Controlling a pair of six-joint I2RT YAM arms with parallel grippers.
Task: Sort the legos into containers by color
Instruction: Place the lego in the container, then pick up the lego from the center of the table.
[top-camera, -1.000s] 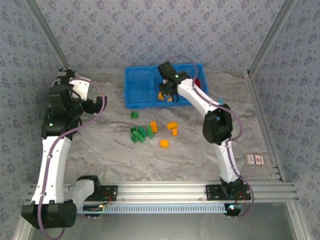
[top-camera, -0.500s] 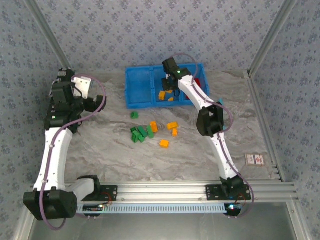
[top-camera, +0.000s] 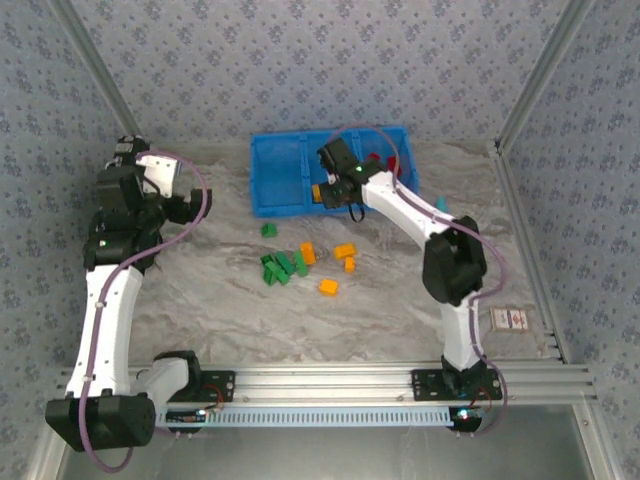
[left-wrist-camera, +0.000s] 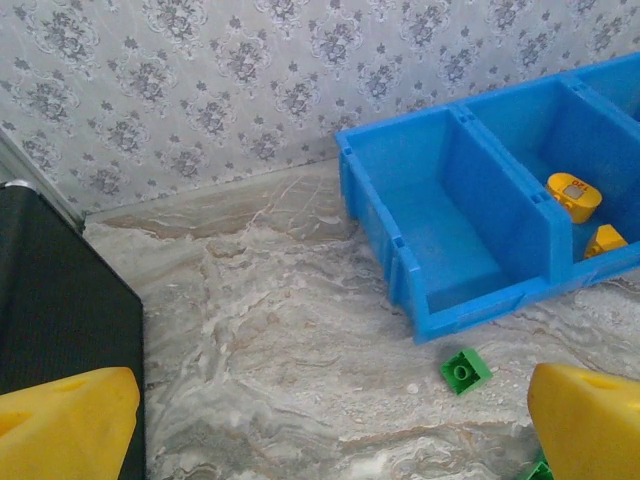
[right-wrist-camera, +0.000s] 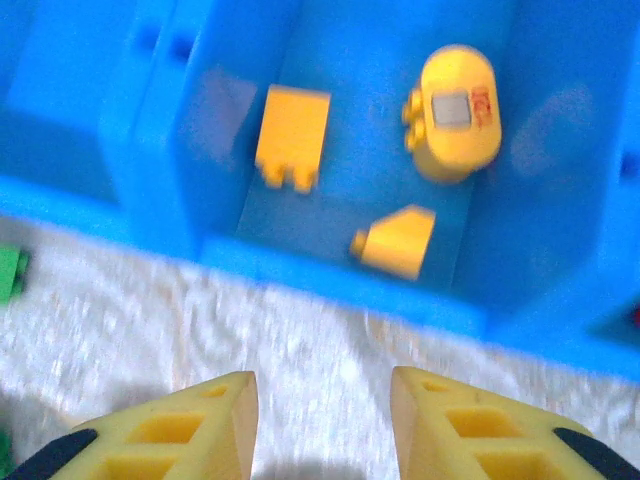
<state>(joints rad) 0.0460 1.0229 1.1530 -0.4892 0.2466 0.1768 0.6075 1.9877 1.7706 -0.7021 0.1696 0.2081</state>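
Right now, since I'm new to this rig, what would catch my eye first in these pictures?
The bright blue bin at the far middle of the table stands out, with three orange-yellow bricks lying in its middle compartment. The right pincer hangs open near its front wall. A scatter of green bricks and orange bricks lies mid-table in front of it.

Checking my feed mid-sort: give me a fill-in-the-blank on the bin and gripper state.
In the blue bin, the middle compartment holds ___ orange-yellow bricks. The left compartment is ___. The right gripper, holding nothing, is ___. The lone brick on the table before that compartment is ___.
Missing: three; empty; open; green.
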